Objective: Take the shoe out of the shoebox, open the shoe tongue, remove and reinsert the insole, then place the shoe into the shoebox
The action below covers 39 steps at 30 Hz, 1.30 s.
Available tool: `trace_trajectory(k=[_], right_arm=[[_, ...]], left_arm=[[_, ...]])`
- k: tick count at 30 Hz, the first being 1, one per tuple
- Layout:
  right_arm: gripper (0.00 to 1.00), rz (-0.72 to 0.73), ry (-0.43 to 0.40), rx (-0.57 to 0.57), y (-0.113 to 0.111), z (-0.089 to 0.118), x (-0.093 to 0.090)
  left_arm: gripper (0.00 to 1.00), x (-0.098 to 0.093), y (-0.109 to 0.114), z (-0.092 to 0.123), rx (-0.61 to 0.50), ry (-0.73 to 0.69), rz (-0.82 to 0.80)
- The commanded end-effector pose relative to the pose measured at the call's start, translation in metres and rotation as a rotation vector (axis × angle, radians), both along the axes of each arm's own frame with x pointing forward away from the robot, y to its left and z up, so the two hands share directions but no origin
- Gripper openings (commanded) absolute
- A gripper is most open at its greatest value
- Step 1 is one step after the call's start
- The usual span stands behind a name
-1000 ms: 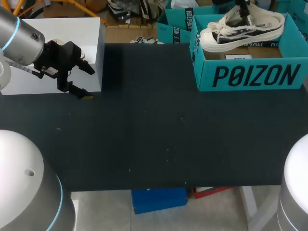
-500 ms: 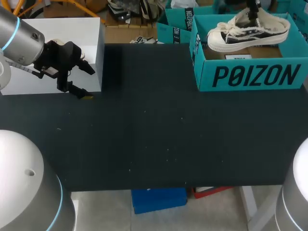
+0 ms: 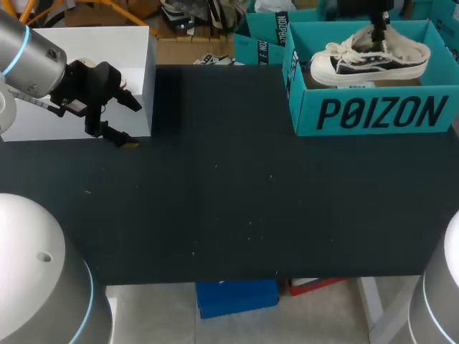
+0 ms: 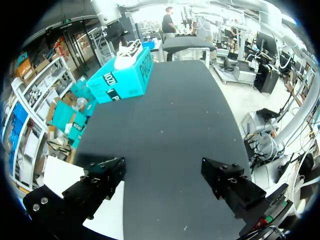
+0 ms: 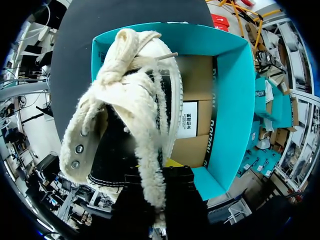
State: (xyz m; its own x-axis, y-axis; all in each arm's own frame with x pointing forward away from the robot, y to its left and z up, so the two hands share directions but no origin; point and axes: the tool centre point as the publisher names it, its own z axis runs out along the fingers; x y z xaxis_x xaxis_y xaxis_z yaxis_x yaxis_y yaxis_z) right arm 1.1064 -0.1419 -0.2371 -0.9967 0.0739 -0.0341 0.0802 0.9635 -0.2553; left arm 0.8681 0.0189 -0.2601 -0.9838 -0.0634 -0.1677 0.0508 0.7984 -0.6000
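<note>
Our right gripper [image 3: 378,32] is clamped on the shoe [image 3: 369,59] at its collar, holding it at the open top of the teal shoebox [image 3: 373,113] at the table's [image 3: 237,201] far right corner. The shoe's long axis runs along the box, toe toward our left. Large dark lettering crosses the box front. Our left gripper [image 3: 129,123], its 2 fingers apart, hangs beside the white box [image 3: 86,43], with wide bare tabletop between it and the shoebox.

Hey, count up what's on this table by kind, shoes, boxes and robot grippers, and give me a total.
Shoes: 1, the cream and black canvas sneaker.
Boxes: 2, the teal cardboard shoebox and the white rectangular box.
Grippers: 2, left gripper and right gripper.
Total: 5.
</note>
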Motion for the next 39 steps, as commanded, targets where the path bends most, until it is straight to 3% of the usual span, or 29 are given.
trace_trajectory(k=[1, 30, 39], right_arm=[[0.00, -0.014, 0.013, 0.014, -0.002, -0.010, 0.008], [0.00, -0.019, 0.091, 0.106, -0.008, -0.098, 0.010], [0.00, -0.023, 0.092, 0.130, -0.011, -0.117, 0.010]], left_arm=[[1.00, -0.001, 0.000, -0.001, 0.000, -0.004, 0.001], [1.00, -0.001, 0.000, -0.001, 0.000, -0.004, 0.001], [1.00, -0.001, 0.000, -0.001, 0.000, -0.004, 0.001]])
